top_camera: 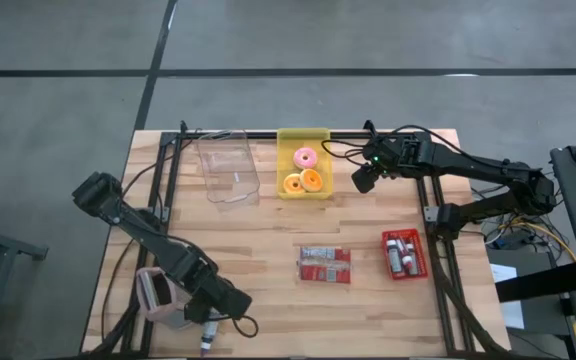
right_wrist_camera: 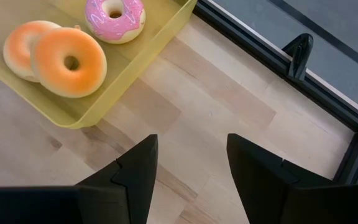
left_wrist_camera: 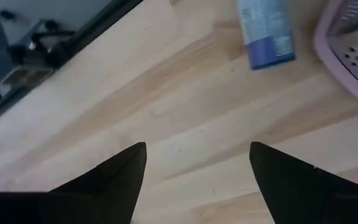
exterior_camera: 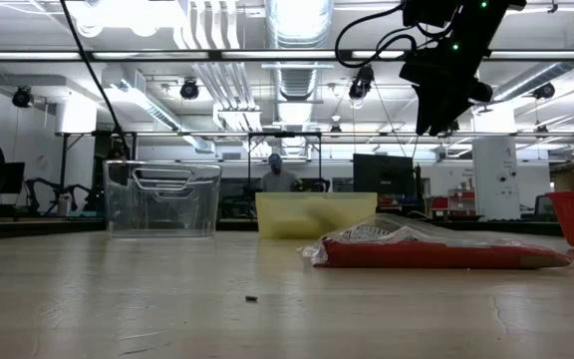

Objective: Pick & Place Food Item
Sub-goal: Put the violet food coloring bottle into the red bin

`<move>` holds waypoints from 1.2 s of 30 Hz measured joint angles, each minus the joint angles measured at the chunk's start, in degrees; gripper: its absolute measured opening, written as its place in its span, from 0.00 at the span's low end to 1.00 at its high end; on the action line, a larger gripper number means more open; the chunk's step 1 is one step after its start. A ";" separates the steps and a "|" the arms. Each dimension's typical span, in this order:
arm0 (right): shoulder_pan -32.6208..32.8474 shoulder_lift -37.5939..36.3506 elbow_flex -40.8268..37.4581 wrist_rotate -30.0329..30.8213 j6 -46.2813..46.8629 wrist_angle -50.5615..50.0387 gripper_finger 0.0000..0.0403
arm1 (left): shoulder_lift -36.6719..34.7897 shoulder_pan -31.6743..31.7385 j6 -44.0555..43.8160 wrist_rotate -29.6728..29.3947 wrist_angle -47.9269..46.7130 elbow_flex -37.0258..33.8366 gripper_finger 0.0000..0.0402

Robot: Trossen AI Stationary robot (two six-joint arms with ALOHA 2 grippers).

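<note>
The right gripper (top_camera: 364, 181) hangs above the table (top_camera: 268, 240), just beside the yellow tray's (top_camera: 320, 135) right wall, fingers (right_wrist_camera: 135, 171) spread with nothing between them; bare wood shows through the gap. In the tray lie a pink donut (top_camera: 305, 157) toward the far side and two orange donuts (top_camera: 303, 182), one overlapping the other, toward the near side. A clear bin (top_camera: 228, 167) stands left of the tray. Nearer the front, a red packet (top_camera: 325, 264) lies mid-table, and a red basket (top_camera: 405, 254) holding small bottles sits to its right. The left gripper (top_camera: 236, 300) moves above the table at the front left corner, fingers (left_wrist_camera: 114, 177) apart and empty, beside a pink basket (top_camera: 160, 296) and a blue-labelled tube (left_wrist_camera: 263, 31).
</note>
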 joint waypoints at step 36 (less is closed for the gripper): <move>0.02 0.00 0.00 0.01 0.00 -0.02 0.47 | 12.31 15.82 7.39 41.03 -3.13 -1.18 0.72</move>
